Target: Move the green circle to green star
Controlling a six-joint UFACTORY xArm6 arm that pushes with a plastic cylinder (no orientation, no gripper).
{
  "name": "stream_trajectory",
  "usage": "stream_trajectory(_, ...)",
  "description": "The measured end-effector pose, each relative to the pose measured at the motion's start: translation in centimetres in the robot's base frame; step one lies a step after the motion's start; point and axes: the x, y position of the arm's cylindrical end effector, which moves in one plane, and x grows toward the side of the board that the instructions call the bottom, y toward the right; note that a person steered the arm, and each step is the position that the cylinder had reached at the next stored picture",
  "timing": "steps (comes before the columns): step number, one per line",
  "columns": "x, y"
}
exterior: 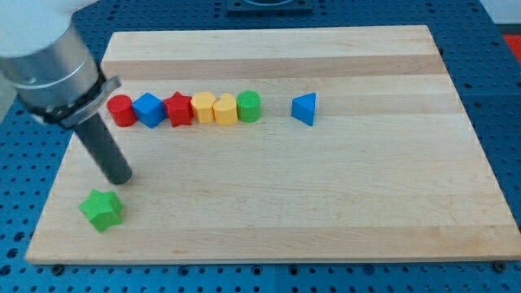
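The green circle (249,107) is a short green cylinder at the right end of a row of blocks in the upper left of the wooden board (326,203). The green star (102,209) lies alone near the board's lower left corner. My tip (119,177) is the lower end of the dark rod, just above and slightly right of the green star, close to it and apart from it. The tip is far to the lower left of the green circle.
The row left of the green circle holds a red cylinder (121,110), a blue block (149,109), a red star (178,109), a yellow block (203,107) and another yellow block (225,109). A blue triangle (304,108) stands alone to the right of the row.
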Motion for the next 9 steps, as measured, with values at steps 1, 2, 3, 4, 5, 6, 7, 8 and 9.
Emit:
stream_trajectory(1, -1.4, 2.6)
stream_trajectory(2, -1.5, 6.5)
stream_trajectory(3, -3.1, 10.7)
stream_trajectory(4, -5.3, 15.4)
stream_trajectory(5, -7.5, 20.0)
stream_trajectory(6, -9.5, 22.0)
stream_trajectory(7, -12.1, 22.0)
stream_trajectory(8, -14.6, 22.0)
stream_trajectory(9, -14.8, 20.2)
